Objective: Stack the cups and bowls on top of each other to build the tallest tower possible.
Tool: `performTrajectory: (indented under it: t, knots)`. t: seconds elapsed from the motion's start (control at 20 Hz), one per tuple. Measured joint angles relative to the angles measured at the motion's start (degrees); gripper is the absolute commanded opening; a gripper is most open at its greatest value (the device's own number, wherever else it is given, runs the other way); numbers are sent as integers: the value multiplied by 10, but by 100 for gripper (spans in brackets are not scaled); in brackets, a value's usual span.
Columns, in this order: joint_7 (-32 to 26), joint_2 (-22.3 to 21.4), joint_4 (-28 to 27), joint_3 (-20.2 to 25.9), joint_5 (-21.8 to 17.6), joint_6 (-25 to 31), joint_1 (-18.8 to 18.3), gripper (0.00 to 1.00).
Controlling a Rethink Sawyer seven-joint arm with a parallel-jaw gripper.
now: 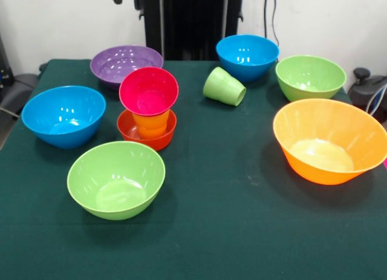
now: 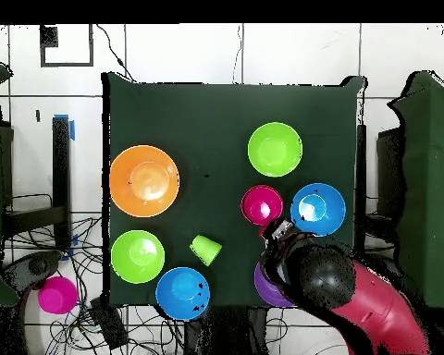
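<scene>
Left of centre in the front view, blue bowl [image 1: 63,115] sits at the table edge, with a green bowl [image 1: 116,178] nearer the bottom of the frame and the shallow purple bowl [image 1: 126,64] at upper left. Just right of those stands the tower [image 1: 148,107]: small red-orange bowl [image 1: 147,133] at the base, orange cup [image 1: 151,123] standing in it, magenta bowl [image 1: 149,91] perched on the cup, tilted toward the camera. Centre: green cup [image 1: 224,86] on its side, mouth facing lower right, apart from everything. Then second blue bowl [image 1: 247,56], second green bowl [image 1: 310,77], and the big orange bowl [image 1: 329,140] at right. Front view shows only the gripper's open fingertips at the top edge; overhead shows the arm over the purple bowl with the gripper [image 2: 279,231] near the magenta bowl. Nothing visibly held. My read: tower is three pieces high, the rest unstacked. Next sensible piece is the green cup, which needs righting or a side grasp, then a gentle placement, since the tilted magenta bowl looks like a shaky seat and could slide off.
</scene>
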Motion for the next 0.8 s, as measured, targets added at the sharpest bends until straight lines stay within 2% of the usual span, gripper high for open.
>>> performTrajectory:
  t: [0.3,0.35,0.8]
  knots:
    - [0,54,1,-3,0,-88,9,100]
    - [0,83,1,-6,-2,-129,13,100]
    - [0,159,2,-24,-4,-215,33,100]
